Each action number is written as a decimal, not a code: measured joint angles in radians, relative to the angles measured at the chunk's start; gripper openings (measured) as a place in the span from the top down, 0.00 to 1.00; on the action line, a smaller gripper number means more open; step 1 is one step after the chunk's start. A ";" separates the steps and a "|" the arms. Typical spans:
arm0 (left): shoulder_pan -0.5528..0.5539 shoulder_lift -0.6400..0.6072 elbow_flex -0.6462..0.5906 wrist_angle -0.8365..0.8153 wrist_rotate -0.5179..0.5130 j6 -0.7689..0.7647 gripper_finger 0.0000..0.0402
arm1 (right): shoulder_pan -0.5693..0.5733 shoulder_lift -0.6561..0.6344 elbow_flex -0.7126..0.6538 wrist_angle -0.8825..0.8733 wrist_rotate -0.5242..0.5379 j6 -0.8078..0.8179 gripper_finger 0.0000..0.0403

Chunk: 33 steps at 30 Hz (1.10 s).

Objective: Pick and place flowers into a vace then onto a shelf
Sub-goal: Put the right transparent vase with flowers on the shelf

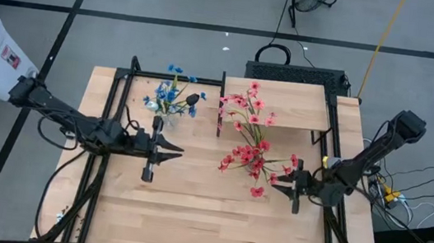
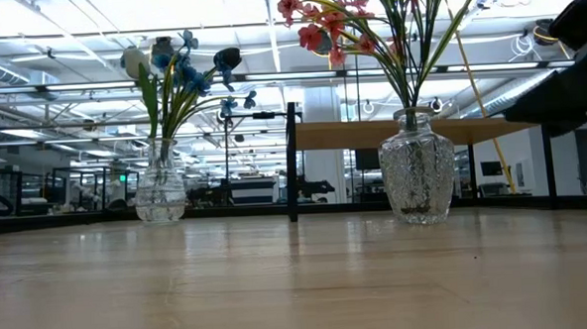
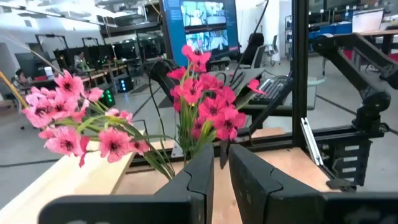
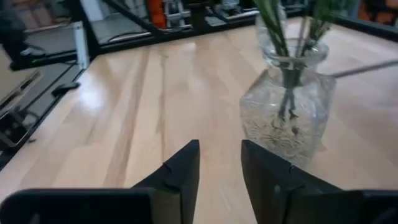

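Red-pink flowers (image 1: 250, 138) already standing in cut-glass vase (image 2: 417, 174) on tabletop (image 1: 189, 209), just in front of raised shelf (image 1: 285, 103), so probably ready for lifting up there. Blue bunch (image 1: 172, 95) in second vase (image 2: 162, 190) off to the side. Right gripper (image 4: 219, 163) low beside cut-glass vase, fingers slightly apart, empty. Left gripper (image 1: 170, 151) hovering mid-table, nearly together, nothing held.

Vase (image 4: 287, 115) just ahead of the right gripper (image 4: 221, 163): clear textured glass, glossy. Tabletop (image 4: 155, 106) beneath it: pale wood, smooth satin finish. Gripper fingers (image 4: 181, 171): dark matt plastic.
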State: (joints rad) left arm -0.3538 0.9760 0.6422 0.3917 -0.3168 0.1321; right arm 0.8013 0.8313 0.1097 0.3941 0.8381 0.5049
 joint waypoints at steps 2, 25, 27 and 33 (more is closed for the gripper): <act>0.000 0.000 0.000 0.005 0.000 0.003 0.86 | -0.017 0.029 0.000 0.035 0.001 0.006 0.67; 0.002 -0.002 0.000 0.023 -0.008 0.047 0.86 | -0.270 0.248 0.001 0.402 -0.005 -0.256 0.07; 0.002 -0.002 0.000 0.023 -0.008 0.046 0.86 | -0.287 0.265 0.000 0.402 -0.020 -0.256 0.07; 0.002 -0.002 0.000 0.023 -0.008 0.047 0.86 | -0.338 0.307 0.001 0.444 -0.082 -0.249 0.07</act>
State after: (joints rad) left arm -0.3519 0.9737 0.6422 0.4149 -0.3244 0.1787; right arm 0.4636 1.1385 0.1104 0.8379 0.7558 0.2559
